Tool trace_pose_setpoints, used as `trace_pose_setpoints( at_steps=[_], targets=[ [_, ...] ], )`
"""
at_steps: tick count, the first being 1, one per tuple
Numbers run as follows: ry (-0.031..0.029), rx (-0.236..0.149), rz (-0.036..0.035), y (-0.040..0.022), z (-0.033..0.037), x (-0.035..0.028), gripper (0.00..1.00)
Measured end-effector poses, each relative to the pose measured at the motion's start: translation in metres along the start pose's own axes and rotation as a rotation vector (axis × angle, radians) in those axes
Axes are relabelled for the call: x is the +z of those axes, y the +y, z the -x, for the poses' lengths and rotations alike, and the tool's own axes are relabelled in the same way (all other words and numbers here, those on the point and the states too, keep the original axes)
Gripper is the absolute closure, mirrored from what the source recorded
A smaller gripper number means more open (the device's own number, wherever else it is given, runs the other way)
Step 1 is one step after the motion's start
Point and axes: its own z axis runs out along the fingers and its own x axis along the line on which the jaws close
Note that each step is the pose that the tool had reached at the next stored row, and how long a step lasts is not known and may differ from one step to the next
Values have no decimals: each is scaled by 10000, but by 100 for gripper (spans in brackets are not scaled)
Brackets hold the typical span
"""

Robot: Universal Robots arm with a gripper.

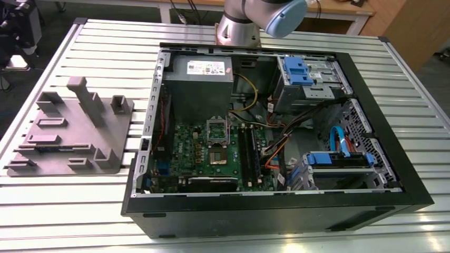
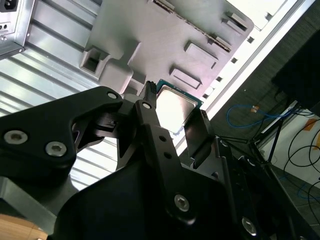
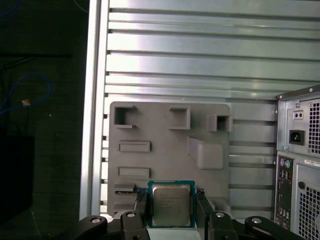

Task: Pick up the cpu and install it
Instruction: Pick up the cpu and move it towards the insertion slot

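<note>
Jaws are clamped on the cpu (image 3: 171, 205), one black finger (image 3: 141, 207) pressed to each of two opposite edges. The chip sits squarely between them with its silvery metal top facing the camera in the first wrist view. In the second wrist view the same chip (image 2: 175, 107) shows edge-on to the near finger (image 2: 150, 117), its green rim just visible at the corner nearest the jaw tips.

Beyond the jaws, well apart from the chip, lies the grey fixture plate (image 3: 165, 135) with its upright blocks and shallow recesses, resting on the slatted metal table (image 3: 200, 60). Off to one side of the jaws stands the rear panel of the computer case (image 3: 300, 165), beside the plate but not touching it.

In the exterior view the case (image 1: 281, 211) lies open on the table, the motherboard (image 1: 211, 153) flat inside it, and the fixture plate sits at the exterior view's left of the case. The arm (image 1: 243, 23) rises behind the case's far edge.
</note>
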Motion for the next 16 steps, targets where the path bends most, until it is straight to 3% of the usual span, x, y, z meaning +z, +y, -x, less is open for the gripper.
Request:
trace_pose_setpoints(
  at_steps=[3, 5, 16],
  targets=[
    [0, 0, 0, 0, 7, 0, 53],
    [0, 0, 0, -1, 56, 0, 53],
    [1, -1, 0, -3, 98, 0, 53]
  ],
)
